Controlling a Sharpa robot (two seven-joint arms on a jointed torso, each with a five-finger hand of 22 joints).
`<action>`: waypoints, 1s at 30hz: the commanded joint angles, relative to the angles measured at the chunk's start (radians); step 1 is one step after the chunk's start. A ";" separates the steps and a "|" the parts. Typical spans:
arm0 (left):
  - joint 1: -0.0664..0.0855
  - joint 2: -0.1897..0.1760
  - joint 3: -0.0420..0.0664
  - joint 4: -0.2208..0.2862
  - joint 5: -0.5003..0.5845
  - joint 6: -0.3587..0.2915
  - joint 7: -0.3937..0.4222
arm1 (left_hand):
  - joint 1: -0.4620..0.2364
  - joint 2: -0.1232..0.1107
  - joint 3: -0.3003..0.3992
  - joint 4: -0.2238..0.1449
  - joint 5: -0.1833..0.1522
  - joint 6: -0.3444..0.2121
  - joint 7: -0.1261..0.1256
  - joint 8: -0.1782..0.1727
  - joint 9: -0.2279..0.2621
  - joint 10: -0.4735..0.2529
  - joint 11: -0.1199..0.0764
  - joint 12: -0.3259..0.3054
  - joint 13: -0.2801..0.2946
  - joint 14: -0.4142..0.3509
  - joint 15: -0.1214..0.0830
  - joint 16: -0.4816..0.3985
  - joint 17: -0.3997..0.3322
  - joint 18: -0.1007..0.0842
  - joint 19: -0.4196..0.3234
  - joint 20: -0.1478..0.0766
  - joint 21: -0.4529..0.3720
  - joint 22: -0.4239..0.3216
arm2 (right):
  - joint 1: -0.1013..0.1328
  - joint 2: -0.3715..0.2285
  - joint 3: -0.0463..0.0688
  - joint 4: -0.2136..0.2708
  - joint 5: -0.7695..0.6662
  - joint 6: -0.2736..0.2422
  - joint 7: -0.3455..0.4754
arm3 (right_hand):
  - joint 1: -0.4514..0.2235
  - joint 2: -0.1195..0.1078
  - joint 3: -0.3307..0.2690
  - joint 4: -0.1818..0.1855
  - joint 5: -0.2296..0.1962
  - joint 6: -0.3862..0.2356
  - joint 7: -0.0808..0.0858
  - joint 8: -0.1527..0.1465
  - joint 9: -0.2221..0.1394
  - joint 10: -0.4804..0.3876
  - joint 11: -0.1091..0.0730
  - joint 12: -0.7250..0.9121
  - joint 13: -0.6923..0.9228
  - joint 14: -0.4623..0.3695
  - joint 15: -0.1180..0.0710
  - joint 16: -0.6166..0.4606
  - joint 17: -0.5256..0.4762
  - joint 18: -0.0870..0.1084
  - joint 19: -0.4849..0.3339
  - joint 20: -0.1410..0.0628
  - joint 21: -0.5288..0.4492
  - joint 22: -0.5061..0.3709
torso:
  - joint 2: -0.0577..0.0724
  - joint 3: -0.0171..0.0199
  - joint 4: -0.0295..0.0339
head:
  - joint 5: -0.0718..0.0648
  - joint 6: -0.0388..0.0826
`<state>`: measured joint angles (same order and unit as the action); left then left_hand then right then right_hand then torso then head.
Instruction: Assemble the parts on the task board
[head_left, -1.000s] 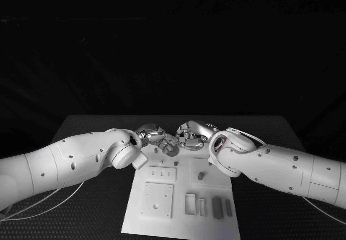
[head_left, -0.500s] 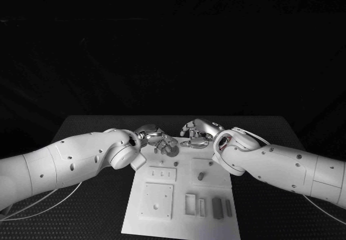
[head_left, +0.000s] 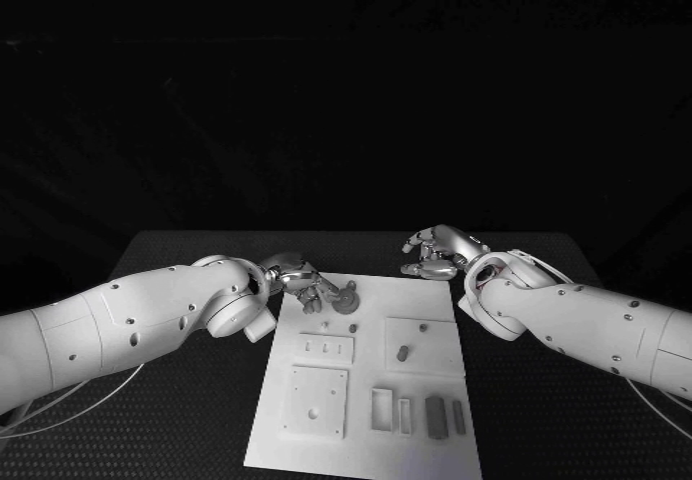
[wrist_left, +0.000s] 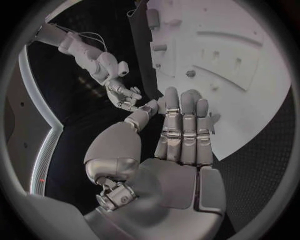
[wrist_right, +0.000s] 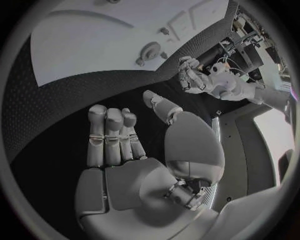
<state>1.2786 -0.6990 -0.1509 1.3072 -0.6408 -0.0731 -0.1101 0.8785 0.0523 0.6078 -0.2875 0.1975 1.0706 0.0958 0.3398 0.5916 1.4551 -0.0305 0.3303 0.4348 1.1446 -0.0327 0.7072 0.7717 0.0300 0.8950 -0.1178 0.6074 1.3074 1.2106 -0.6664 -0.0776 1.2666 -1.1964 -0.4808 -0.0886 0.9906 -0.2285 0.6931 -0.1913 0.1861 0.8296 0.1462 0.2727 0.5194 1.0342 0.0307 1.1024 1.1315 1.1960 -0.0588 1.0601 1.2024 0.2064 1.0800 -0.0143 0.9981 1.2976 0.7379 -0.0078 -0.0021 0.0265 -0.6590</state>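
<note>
The white task board (head_left: 368, 445) lies in the middle of the black table. My left hand (head_left: 309, 284) hovers over its far left corner, fingers bent; the left wrist view shows its bare palm (wrist_left: 181, 150) over the board (wrist_left: 250, 100). My right hand (head_left: 438, 254) is past the far right corner, over black table, fingers bent and holding nothing (wrist_right: 125, 150). A small round part (head_left: 355, 293) (wrist_right: 149, 50) sits near the board's far edge between the hands. A grey peg (head_left: 404, 352) stands in a raised square block.
Two grey bars (head_left: 434, 412) (head_left: 457, 415) lie at the board's near right beside white slots (head_left: 382, 408). A slotted plate (head_left: 326, 347) and a square plate (head_left: 317, 400) occupy the left side. Black table (head_left: 548, 420) flanks the board on both sides.
The hands were bunched together over the board's far edge. They have drawn apart: the right hand swung out to the right and back, the left shifted slightly left, uncovering the small round part.
</note>
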 joint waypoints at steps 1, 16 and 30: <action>0.001 -0.001 0.001 0.011 -0.119 0.069 -0.059 | 0.000 0.010 -0.009 0.000 0.006 0.040 -0.039 0.007 0.018 0.018 -0.019 0.060 0.046 0.024 -0.016 0.052 0.025 0.011 0.024 -0.018 0.036 0.027 | 0.002 -0.003 0.000 -0.012 0.054 -0.016 0.039 | 0.011 -0.002 -0.001 0.004 0.011 0.011 0.016 -0.004 -0.001 -0.092 0.020 0.000 -0.004 -0.004 0.001 -0.006 -0.004 0.055 -0.008 0.000 -0.005 -0.001 | 0.001 0.0003 -0.0002 | 0.002 -0.004; 0.001 -0.016 -0.006 0.073 -0.315 0.074 -0.244 | -0.005 0.024 0.010 -0.003 0.051 0.030 -0.071 -0.028 0.104 -0.023 -0.059 0.609 0.464 0.163 -0.160 0.418 0.157 0.042 0.184 -0.137 0.351 0.026 | 0.017 0.007 0.001 -0.091 0.084 0.015 0.051 | 0.014 0.002 -0.005 0.003 0.042 0.013 0.016 -0.003 -0.004 -0.096 0.020 0.004 -0.014 -0.008 0.002 -0.008 -0.012 0.055 -0.012 0.005 -0.012 0.002 | 0.000 0.0002 0.0014 | 0.006 -0.018; 0.001 -0.031 -0.045 0.125 -0.388 0.076 -0.282 | -0.047 0.026 0.012 0.000 0.092 0.071 -0.082 -0.020 0.124 -0.035 -0.069 0.628 0.461 0.157 -0.167 0.438 0.146 0.040 0.173 -0.143 0.379 0.023 | 0.022 0.017 0.001 -0.104 0.084 0.031 0.050 | 0.014 0.006 -0.008 0.002 0.057 0.014 0.016 -0.003 -0.005 -0.097 0.020 0.007 -0.019 -0.008 0.002 -0.007 -0.015 0.055 -0.013 0.007 -0.014 0.003 | 0.000 -0.0004 0.0018 | 0.007 -0.032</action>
<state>1.2785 -0.7295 -0.1962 1.4269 -0.9826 -0.0123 -0.3715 0.8396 0.0776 0.6134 -0.2841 0.2857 1.0713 0.0680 0.3168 0.6590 1.4302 -0.0969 0.9527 0.8972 1.2670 -0.1593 1.1424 0.9185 0.0609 1.0742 -0.1872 0.9834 1.3073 1.2325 -0.6499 -0.0771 1.1617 -1.1160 -0.4683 -0.0497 0.9941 -0.2250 0.6901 -0.1887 0.2374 0.8294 0.1464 0.2727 0.5162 1.0326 0.0322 1.1065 1.1141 1.1962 -0.0586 1.0553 1.1884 0.2065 1.0749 -0.0091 0.9874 1.2998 0.7385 -0.0083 -0.0006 0.0331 -0.6906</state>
